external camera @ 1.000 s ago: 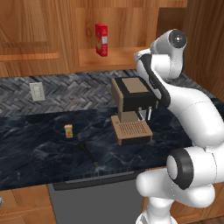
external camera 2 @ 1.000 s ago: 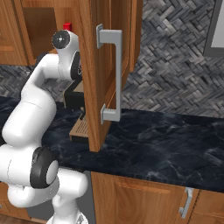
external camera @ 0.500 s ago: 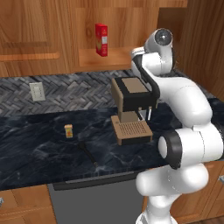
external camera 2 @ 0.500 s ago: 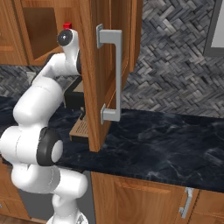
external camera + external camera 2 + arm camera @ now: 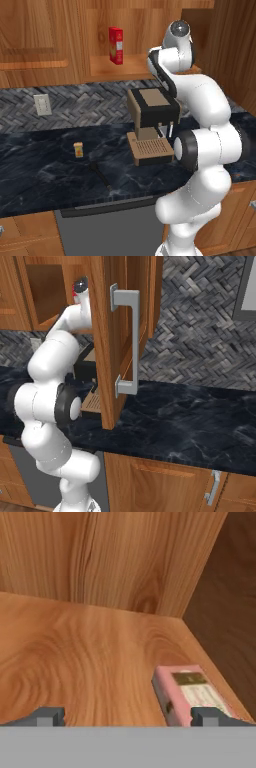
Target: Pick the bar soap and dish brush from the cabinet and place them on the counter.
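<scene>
On the counter [image 5: 45, 175] lies the dish brush [image 5: 100, 172], done | bar soap [image 5: 192, 694] waits on cabinet shelf [image 5: 75, 662] | our gripper [image 5: 127, 717] is wide open, holding nothing.

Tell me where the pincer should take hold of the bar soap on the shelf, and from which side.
Take the bar soap across its two long edges, coming from above. It lies flat on the cabinet shelf by the side wall, so the open pincer likely needs shifting toward that wall first.
</scene>
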### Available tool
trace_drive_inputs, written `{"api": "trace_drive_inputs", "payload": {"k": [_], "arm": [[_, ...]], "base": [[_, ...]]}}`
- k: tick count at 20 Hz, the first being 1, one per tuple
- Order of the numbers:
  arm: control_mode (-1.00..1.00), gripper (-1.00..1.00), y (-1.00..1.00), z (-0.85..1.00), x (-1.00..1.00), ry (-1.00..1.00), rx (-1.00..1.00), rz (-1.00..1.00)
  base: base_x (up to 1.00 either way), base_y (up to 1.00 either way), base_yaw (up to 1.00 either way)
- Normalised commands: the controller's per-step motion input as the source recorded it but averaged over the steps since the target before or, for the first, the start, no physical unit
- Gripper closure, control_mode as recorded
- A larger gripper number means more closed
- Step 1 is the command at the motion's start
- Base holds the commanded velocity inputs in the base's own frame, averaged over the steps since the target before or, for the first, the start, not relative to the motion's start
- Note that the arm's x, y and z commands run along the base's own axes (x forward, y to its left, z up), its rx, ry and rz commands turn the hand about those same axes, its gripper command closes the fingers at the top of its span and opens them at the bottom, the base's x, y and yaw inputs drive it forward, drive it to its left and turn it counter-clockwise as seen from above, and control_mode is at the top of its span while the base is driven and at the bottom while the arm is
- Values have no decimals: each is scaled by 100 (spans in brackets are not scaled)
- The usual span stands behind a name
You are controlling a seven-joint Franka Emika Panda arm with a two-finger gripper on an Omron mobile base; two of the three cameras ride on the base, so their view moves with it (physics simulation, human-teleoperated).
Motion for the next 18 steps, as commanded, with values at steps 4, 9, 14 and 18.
{"api": "trace_drive_inputs", "payload": {"k": [4,9,14,18], "arm": [[-100,-100,-24,14,22,2,0,0],[-100,-100,-25,1,17,0,0,0],[-100,-100,-14,-15,14,0,0,0],[-100,-100,-7,-7,17,0,0,0]], "base": [[0,0,0],[0,0,0],[0,0,0],[0,0,0]]}}
